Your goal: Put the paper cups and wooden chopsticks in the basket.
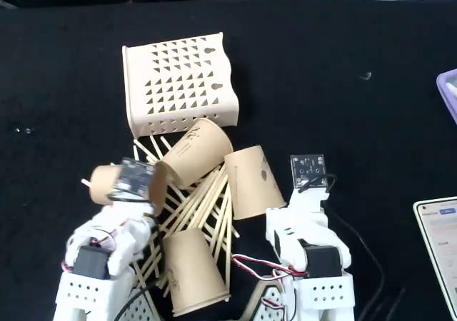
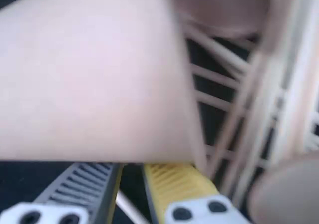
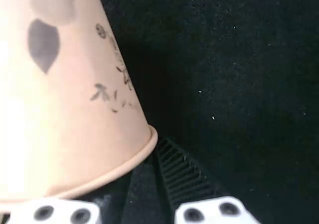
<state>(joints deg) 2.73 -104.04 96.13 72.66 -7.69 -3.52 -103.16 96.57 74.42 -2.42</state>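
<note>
**Handling flimsy cups beside the basket**

Weighing almost nothing, the paper cups look easy to crush under a hard squeeze; a light pinch across the rim seems safest. Four lie on their sides on the arms' side of the basket, over a tangle of wooden chopsticks, which are thin, stiff and apt to roll. The left gripper sits against one cup and the right gripper against another; whether either grips, I cannot tell.

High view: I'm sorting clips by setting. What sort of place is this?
Likely a robotics lab bench or hobby desk: a black-covered table, two small arms standing at its near edge, and exposed wires.
</note>
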